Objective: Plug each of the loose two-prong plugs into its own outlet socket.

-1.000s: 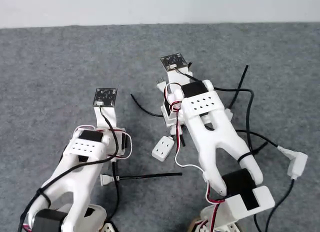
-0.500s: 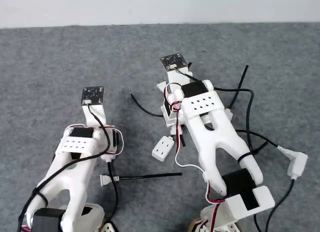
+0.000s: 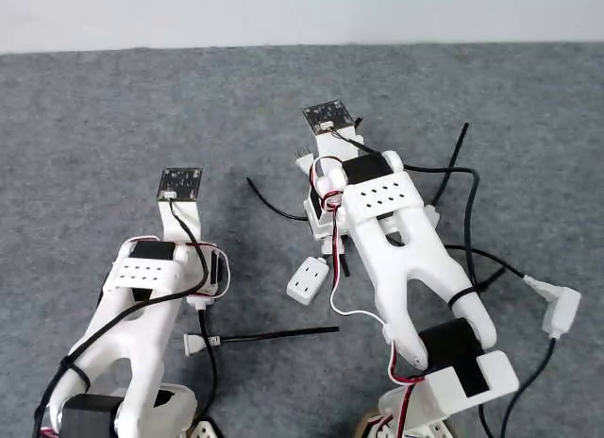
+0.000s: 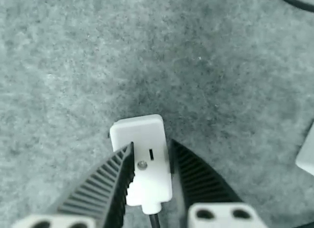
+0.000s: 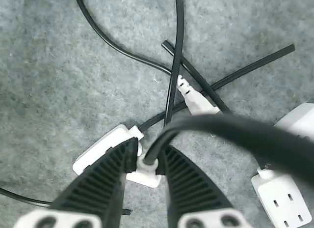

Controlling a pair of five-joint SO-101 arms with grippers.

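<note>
while left jaws open over socket (image 4: pixel 143 149) (white), right jaws pinch plug (image 5: pixel 144 176).

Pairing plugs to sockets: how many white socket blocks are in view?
4 socket blocks: one at the left gripper, one beside the right gripper, one between the arms, one at the far right. Others may hide under the right arm.

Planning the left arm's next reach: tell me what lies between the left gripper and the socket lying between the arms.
Only bare carpet, by the high view, from the left gripper, open over a white block, to the socket.
</note>
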